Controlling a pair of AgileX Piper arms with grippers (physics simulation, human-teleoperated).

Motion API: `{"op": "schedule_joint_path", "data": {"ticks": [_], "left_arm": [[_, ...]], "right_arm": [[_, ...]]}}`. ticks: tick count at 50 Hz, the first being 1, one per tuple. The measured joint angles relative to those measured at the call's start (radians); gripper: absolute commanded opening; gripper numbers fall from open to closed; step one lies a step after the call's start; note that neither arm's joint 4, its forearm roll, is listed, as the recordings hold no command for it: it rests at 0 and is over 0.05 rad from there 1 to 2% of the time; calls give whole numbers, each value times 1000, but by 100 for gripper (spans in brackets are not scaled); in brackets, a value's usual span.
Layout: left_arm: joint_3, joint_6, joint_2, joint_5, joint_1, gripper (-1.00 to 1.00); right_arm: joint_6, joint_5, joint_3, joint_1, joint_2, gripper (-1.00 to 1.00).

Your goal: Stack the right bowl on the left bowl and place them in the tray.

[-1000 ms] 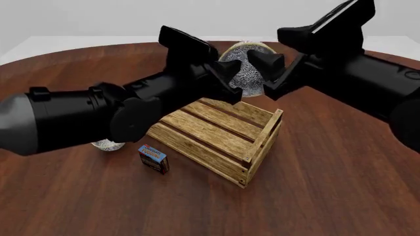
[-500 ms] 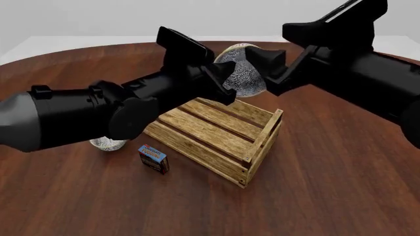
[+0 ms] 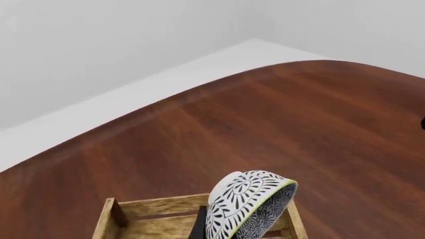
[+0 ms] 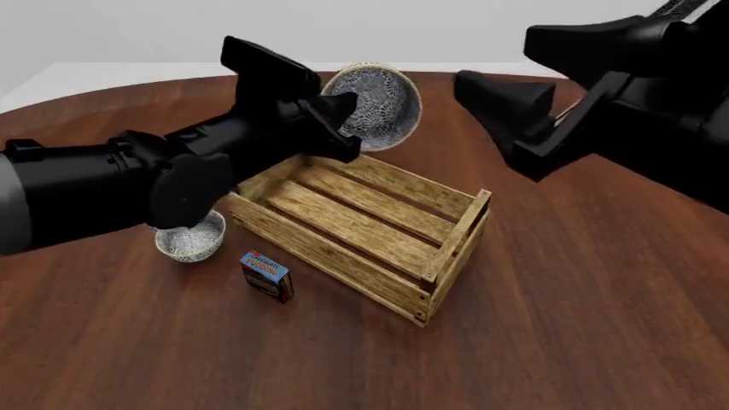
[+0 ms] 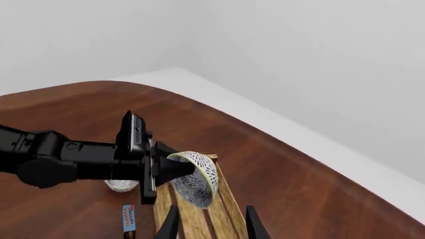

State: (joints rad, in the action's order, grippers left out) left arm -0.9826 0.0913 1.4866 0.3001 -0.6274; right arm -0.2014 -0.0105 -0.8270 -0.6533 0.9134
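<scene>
Carrying the patterned bowl toward its mate

Left gripper [image 4: 330, 120] jaws pinch the black-and-white patterned bowl [image 4: 373, 96], tilted above the light-brown slatted wooden tray [image 4: 456, 235]. Right gripper [image 5: 209, 224] hangs spread, empty. Next, I judge: lower it into the small speckled bowl [image 4: 190, 238] on the worktop.

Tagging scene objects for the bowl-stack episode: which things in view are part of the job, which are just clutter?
Job:
- large patterned bowl, tilted, held in the left gripper above the tray's far end
- small bowl, on the table left of the tray
- tray, nothing in it
- right gripper, jaws open, holding nothing

Lying about:
- blue-and-red box, in front of the tray
</scene>
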Motion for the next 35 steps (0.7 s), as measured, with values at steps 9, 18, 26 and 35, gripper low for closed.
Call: {"op": "schedule_joint_path", "data": {"ticks": [9, 18, 26, 35], "left_arm": [[39, 22, -68, -30, 41, -100], [62, 25, -133, -95, 67, -100], [83, 32, -187, -149, 97, -100], [121, 36, -230, -179, 144, -100]], "right_arm": [[9, -32, 6, -19, -68, 100], [11, -41, 11, -27, -98, 100], [15, -37, 13, -29, -98, 100], [17, -30, 14, -28, -88, 100]]}}
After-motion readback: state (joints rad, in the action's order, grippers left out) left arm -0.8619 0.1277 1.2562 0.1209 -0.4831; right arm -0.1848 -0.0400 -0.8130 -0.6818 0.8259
